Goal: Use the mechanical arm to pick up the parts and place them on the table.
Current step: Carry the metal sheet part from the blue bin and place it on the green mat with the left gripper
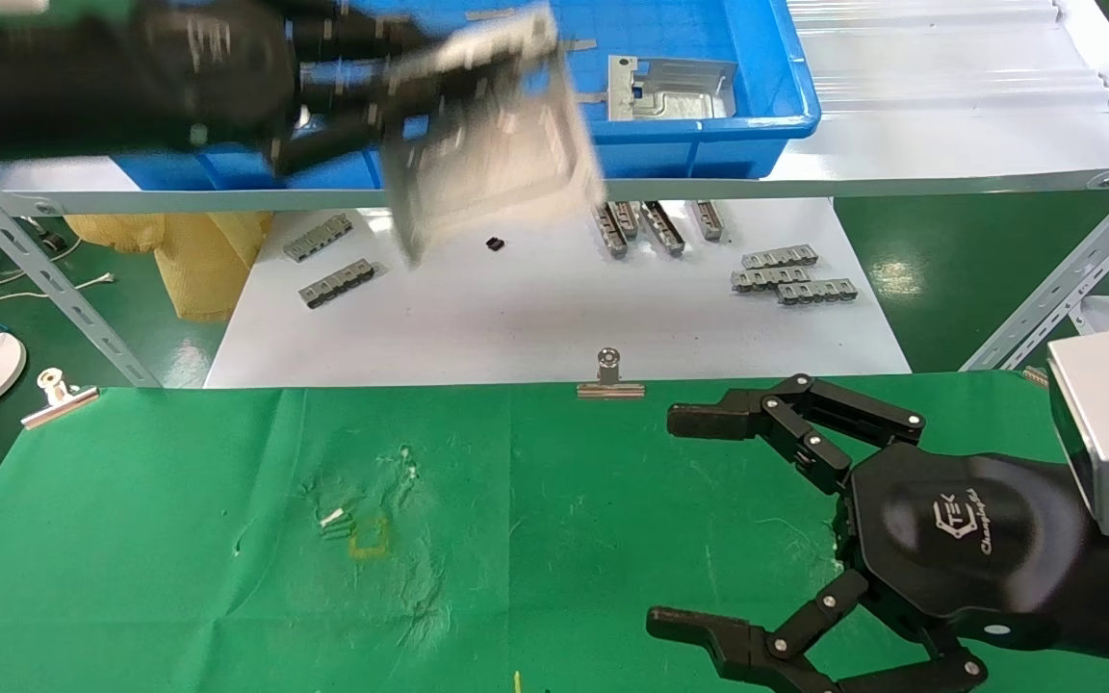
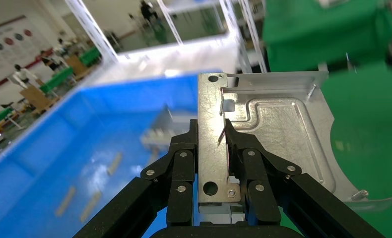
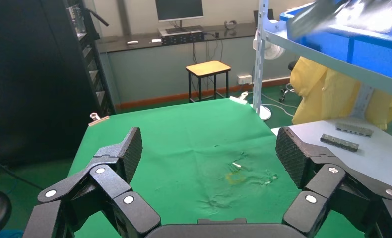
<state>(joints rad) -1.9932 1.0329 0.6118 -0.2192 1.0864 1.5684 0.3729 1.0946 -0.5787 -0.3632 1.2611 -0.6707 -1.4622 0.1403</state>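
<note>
The left gripper clamps a part by its flange — carrying step. Next, I'd judge, lower it onto the green surface. The right gripper waits, spread wide.

Wrinkled green cloth table lies open around its yellow square mark; the black right gripper, fingers spread, occupies the right side.

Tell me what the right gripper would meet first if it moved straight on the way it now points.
Probably nothing at first: the right gripper hangs open over the green cloth, pointing along it towards the yellow square mark. Going straight on, it would likely pass over that mark, though its height is unclear.
</note>
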